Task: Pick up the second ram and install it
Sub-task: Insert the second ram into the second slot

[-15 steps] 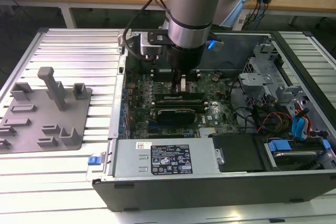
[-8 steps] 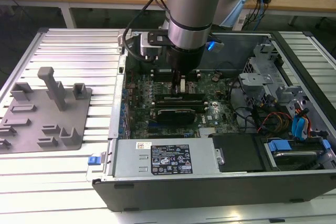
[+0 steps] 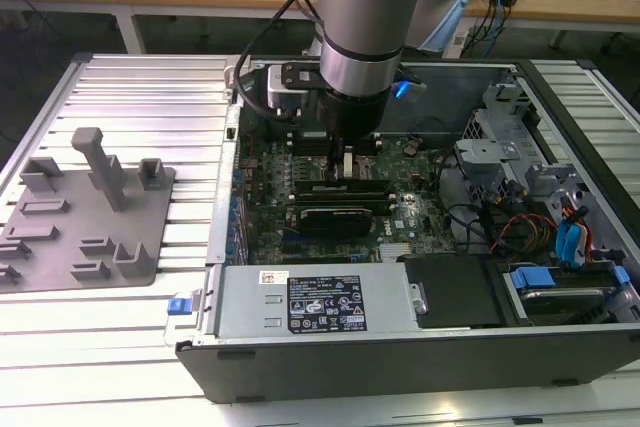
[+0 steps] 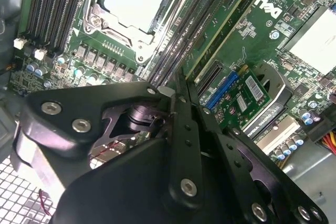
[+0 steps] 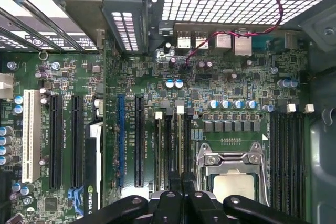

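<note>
Grey holder tray [image 3: 85, 212] sits on the counter [image 3: 150, 87]. Hand [image 3: 343, 169] is low over the motherboard [image 3: 300, 162], fingers together on a thin edge, judged the second ram [image 4: 226, 27], beside the processor socket [image 5: 233, 179]. Risk: a misaligned notch tilts or jams the stick.

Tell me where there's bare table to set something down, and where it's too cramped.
Bare ribbed table lies between the grey holder tray and the computer case, and beyond the tray toward the far edge. Crowded: inside the case, where the tool sits over the motherboard, and the cabled drive bay at the exterior view's right.
</note>
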### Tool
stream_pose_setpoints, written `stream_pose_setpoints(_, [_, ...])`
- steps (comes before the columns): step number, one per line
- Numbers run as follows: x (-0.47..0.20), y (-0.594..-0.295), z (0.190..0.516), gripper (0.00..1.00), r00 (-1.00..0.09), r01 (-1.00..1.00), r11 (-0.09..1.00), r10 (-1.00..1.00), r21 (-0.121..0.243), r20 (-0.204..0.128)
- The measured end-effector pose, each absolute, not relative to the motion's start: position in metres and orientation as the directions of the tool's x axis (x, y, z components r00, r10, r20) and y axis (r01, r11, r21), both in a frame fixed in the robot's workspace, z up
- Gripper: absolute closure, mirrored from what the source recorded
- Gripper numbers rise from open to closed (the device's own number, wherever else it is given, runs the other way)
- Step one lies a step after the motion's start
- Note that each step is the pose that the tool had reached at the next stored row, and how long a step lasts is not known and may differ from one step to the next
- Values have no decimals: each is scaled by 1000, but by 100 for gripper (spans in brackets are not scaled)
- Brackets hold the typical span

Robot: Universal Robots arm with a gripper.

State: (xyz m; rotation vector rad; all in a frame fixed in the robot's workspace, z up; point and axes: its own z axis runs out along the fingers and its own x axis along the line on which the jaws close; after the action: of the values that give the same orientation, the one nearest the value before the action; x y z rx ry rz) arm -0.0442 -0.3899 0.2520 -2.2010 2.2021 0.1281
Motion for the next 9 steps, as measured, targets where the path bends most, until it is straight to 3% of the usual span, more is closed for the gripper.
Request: stream_pose_setpoints(9, [-43,-390,249,91,-7,-999,4,-997,40,-77])
